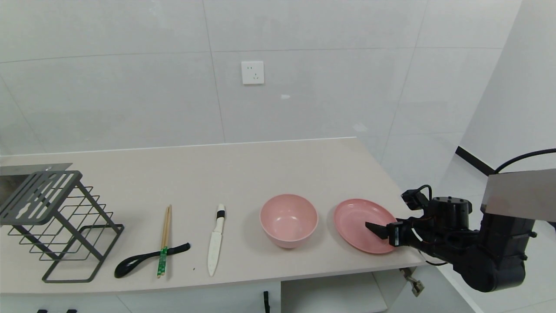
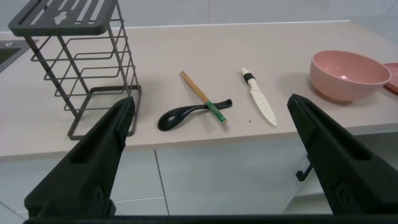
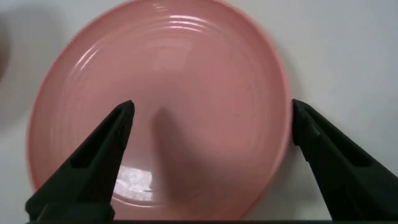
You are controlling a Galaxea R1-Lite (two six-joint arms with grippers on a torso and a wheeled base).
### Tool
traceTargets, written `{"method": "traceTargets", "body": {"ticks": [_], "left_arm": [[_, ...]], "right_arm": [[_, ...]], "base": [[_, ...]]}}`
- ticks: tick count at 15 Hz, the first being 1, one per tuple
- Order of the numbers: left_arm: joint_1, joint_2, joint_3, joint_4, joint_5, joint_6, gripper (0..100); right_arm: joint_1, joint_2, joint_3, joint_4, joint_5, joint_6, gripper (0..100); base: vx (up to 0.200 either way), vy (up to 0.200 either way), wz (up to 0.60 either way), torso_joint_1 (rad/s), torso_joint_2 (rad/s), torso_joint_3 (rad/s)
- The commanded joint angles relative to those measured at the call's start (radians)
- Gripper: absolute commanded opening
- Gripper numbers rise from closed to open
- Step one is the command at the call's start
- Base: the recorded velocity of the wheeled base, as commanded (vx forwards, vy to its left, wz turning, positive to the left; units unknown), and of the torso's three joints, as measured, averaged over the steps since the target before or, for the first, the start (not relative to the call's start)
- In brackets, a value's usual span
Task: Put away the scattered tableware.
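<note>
On the counter (image 1: 260, 174), from left to right, lie a black spoon (image 1: 143, 258), a pair of wooden chopsticks (image 1: 164, 241) crossing its handle, a white knife (image 1: 216, 239), a pink bowl (image 1: 289, 219) and a pink plate (image 1: 362, 224). My right gripper (image 1: 375, 229) hovers open over the plate's right part; the plate (image 3: 161, 106) lies below and between its spread fingers (image 3: 93, 162). My left gripper (image 2: 211, 102) is open and holds nothing, in front of the counter's edge, facing the spoon (image 2: 180, 115), chopsticks (image 2: 202, 96) and knife (image 2: 260, 104). The bowl (image 2: 348, 74) stands off to one side of it.
A dark wire rack (image 1: 56, 221) stands at the counter's left end, beside a sink edge (image 1: 26, 169). The counter's right edge runs just past the plate. White cabinet fronts (image 2: 217, 180) lie below the counter. A tiled wall with a socket (image 1: 252, 72) stands behind.
</note>
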Motion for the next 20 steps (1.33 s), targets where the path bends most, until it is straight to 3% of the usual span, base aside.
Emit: {"method": "traceTargets", "body": {"ticks": [1,2,6,12,18,20], "left_arm": [[0.000,0.001,0.000,0.000,0.000,-0.001,100],[0.001,0.001,0.000,0.000,0.000,-0.001,100],[0.001,0.001,0.000,0.000,0.000,-0.002,100],[0.000,0.001,0.000,0.000,0.000,-0.004,100],[0.001,0.001,0.000,0.000,0.000,-0.002,100],[0.000,0.001,0.000,0.000,0.000,-0.001,100]], "right_arm": [[0.019,0.010,-0.003,0.000,0.000,0.002,100],[0.022,0.013,-0.005,0.000,0.000,0.004,0],[0.007,0.056,-0.026,0.000,-0.144,0.047,0],[-0.008,0.002,-0.041,-0.067,-0.143,0.053,0],[-0.002,-0.229,0.020,-0.120,-0.135,0.058,0],[0.036,-0.352,0.086,-0.146,-0.137,0.150,0]], "base": [[0.000,0.000,0.00,0.000,0.00,0.000],[0.000,0.000,0.00,0.000,0.00,0.000],[0.000,0.000,0.00,0.000,0.00,0.000],[0.000,0.000,0.00,0.000,0.00,0.000],[0.000,0.000,0.00,0.000,0.00,0.000],[0.000,0.000,0.00,0.000,0.00,0.000]]}}
